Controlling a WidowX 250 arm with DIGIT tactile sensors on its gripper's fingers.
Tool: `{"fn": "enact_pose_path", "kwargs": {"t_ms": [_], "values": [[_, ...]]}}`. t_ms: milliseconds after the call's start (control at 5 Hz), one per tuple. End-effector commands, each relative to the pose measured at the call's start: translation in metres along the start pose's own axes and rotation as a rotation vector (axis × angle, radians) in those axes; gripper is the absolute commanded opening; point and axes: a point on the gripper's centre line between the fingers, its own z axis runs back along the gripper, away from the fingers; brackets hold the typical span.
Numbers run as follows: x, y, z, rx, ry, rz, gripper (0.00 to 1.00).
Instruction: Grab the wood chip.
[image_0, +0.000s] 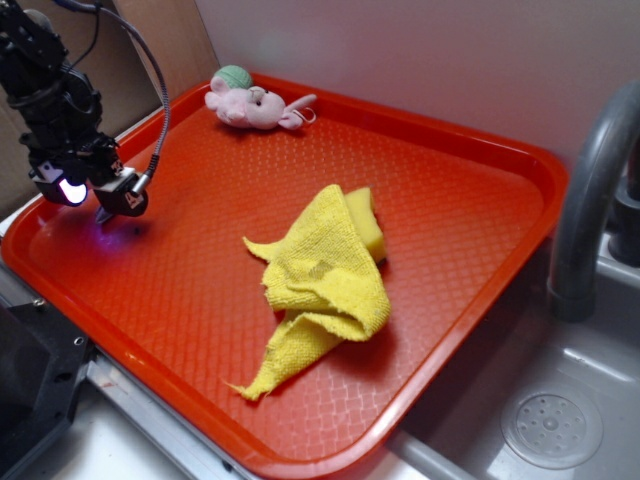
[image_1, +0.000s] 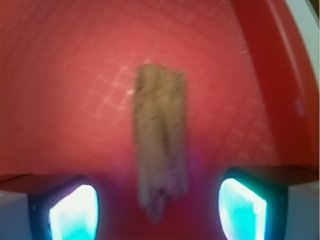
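Gripper low over the tray's left corner, fingers apart. Chip lies flat on the tray between them, lengthwise, not yet pinched. Approach looks done; closing and lifting remain.

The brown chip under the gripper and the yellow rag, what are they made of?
The wood chip looks like rough, unfinished wood or bark: matte brown-grey, with lengthwise grain, though the wrist view is blurred. The yellow cloth appears to be soft woven or terry fabric, since it crumples into folds and shows a nubby texture.
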Motion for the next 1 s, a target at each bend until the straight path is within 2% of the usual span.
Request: {"fn": "enact_pose_path", "kwargs": {"t_ms": [0,200,400,800], "values": [[0.0113,0.0088,-0.0196,0.135,-0.009,0.06,1.0],[0.0109,0.0016,-0.0235,0.206,-0.055,0.093,0.0],[0.01,-0.0002,-0.0248,0.234,-0.074,0.105,0.0],[0.009,0.0004,-0.0216,0.226,-0.094,0.116,0.0]]}}
